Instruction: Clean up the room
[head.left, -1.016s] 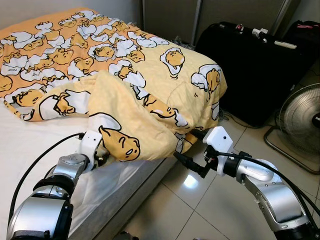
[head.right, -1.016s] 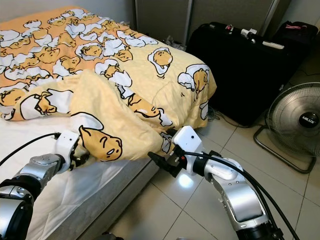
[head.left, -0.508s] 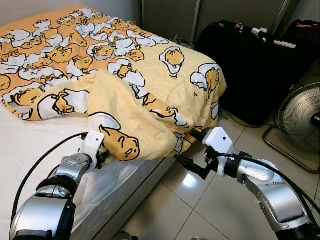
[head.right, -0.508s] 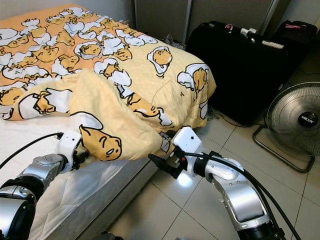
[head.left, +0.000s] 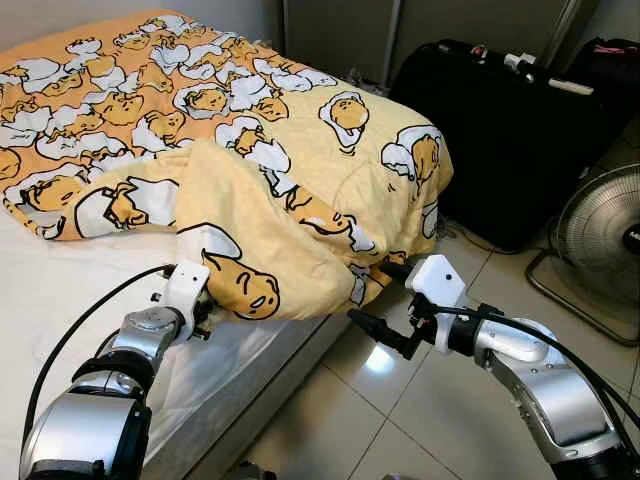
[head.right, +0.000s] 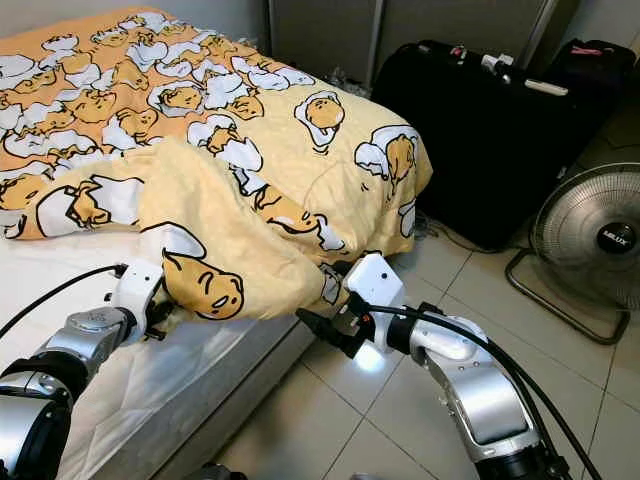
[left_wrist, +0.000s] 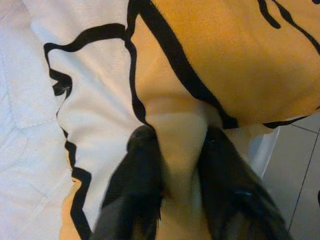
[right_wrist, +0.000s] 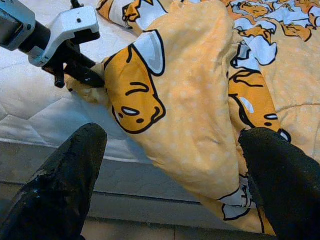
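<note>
A yellow blanket printed with egg cartoons lies rumpled over the bed, and one corner hangs off the foot end toward the floor. Its near edge is folded back on the white mattress. My left gripper is shut on that folded edge, and the left wrist view shows yellow fabric pinched between both fingers. My right gripper is open beside the bed's corner, just off the hanging blanket, with nothing between its fingers. The right wrist view looks across at the left gripper holding the fold.
A black suitcase stands against the wall at the right of the bed. A floor fan is at the far right. Glossy tile floor lies between the bed and these.
The view has hardly changed. The left gripper still holds the blanket edge and the right gripper stays open by the bed corner.
</note>
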